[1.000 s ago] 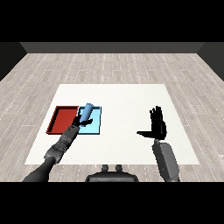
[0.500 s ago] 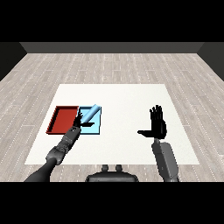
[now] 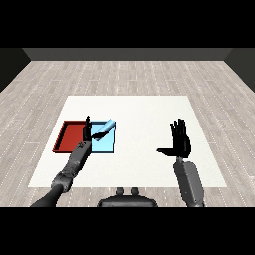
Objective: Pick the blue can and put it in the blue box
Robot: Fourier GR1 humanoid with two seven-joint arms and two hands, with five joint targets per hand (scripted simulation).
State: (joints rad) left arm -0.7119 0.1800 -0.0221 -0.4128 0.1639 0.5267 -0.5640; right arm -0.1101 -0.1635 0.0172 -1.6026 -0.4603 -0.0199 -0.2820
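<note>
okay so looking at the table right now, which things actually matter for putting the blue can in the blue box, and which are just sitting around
Part of the job:
- blue can, lying tilted in the light blue tray
- light blue tray
- left robot hand, open beside the can

Just lying about:
- red tray, next to the blue one
- right robot hand, open and raised, away from both trays
- white table

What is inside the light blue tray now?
The blue can lies tilted inside the light blue tray. The left hand covers the tray's left edge, so that part cannot be seen.
</note>
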